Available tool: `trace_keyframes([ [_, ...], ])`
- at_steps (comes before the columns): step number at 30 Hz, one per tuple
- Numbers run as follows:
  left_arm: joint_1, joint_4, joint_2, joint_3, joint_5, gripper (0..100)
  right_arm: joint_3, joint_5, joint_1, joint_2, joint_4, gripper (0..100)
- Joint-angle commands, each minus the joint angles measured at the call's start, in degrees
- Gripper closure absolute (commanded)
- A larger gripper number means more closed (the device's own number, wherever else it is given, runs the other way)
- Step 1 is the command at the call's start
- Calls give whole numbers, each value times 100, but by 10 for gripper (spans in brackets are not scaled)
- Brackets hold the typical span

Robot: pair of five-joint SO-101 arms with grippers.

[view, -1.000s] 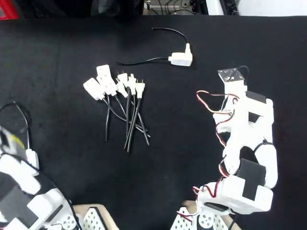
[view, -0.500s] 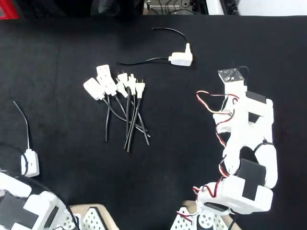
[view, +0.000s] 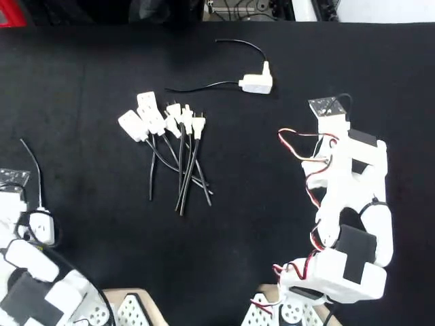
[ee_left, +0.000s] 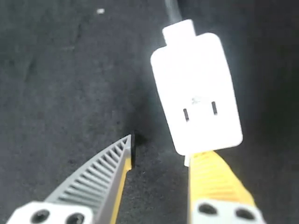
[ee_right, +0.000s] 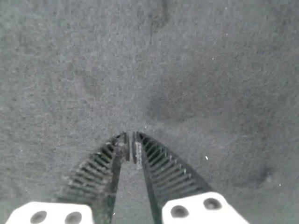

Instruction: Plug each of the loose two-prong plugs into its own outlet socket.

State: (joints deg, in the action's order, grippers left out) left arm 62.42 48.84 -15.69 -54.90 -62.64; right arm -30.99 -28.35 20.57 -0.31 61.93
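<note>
Centring the left gripper (ee_left: 161,149) on the outlet socket (ee_left: 196,88) looks like the step in hand, and the claw is not yet lined up for it. It stands part open with nothing in it. The grey finger (ee_left: 107,168) is over bare black table (view: 88,81), and the tip of the yellow finger (ee_left: 212,182) touches the socket's slotted end, so the socket lies beyond that finger and not in the gap. A good grip probably means sliding sideways until the white body sits between both fingers. The claw should then close across the flat sides and leave the two slots uncovered. The socket's thin black lead (view: 30,163) runs away from the arm and may drag a little.

The right gripper (ee_right: 130,145) rests with its fingertips closed together, holding nothing, over bare table. Farther out, in the middle of the table, lies the heap of loose plugs and sockets (view: 166,122), their leads crossing, so a plug will need picking out singly. Beyond it a plug and socket (view: 257,83) appear already mated.
</note>
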Motion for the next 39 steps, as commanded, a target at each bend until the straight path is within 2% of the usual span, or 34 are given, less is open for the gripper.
trace_keyframes([
  [1,-549,-79,-246,-127,396,816,22,-35,53,-259,-62,986],
  [6,-1262,1433,-1178,-171,721,816,40,-35,53,-259,-62,986],
  [10,-1868,2374,-2286,-171,1266,816,31,-44,53,-259,-62,986],
  [16,-2941,2585,-3587,-356,2637,816,-13,-26,62,-259,-202,986],
  [20,-3776,2664,-4141,-655,3112,816,-198,-53,62,-259,-369,986],
  [22,-3662,3007,-4440,-505,3059,816,-251,-53,88,-259,-422,986],
  [24,-3301,3429,-4756,-224,2620,816,-259,-53,97,-259,-422,986],
  [27,-2492,3851,-5134,75,1073,816,-259,-62,97,-259,-422,986],
  [30,-1481,3675,-5284,277,-237,812,-259,-62,97,-259,-422,986],
  [32,-1068,3446,-5213,295,-264,812,-259,-62,88,-259,-422,986],
  [39,-189,3393,-4211,101,-316,812,-259,-62,62,-259,-404,986],
])
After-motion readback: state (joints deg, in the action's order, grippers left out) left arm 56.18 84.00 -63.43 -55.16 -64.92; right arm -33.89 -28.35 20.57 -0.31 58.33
